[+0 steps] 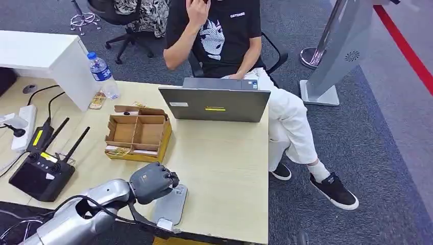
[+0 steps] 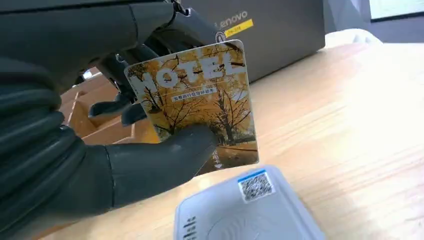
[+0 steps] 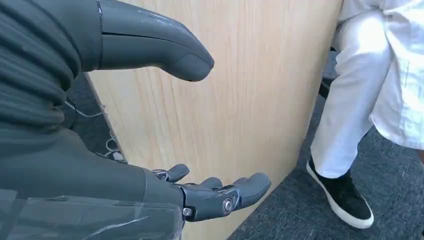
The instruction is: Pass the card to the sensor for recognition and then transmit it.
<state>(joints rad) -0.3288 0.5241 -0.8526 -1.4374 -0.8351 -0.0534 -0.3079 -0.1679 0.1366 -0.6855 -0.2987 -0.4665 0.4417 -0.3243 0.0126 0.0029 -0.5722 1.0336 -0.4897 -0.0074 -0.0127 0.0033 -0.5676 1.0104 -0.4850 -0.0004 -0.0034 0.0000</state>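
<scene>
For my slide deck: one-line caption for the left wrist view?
Left hand holds hotel card above white sensor.

From my head view the room reads bright and evenly lit, with soft, short shadows under the laptop (image 1: 214, 104) and the cardboard box (image 1: 138, 133); the picture is a little soft and blocky from compression. The white desk (image 1: 35, 51) at the far left is nearly blown out. In my left wrist view the card (image 2: 197, 102) is sharp and well lit, while the table (image 2: 350, 125) washes out to glare toward the far corner and the sensor (image 2: 245, 210) is slightly blurred up close. My right wrist view shows the person's white trousers (image 3: 360, 90) overexposed, and the right hand (image 3: 150, 125) dark, with a faint sheen on its thumb.
</scene>
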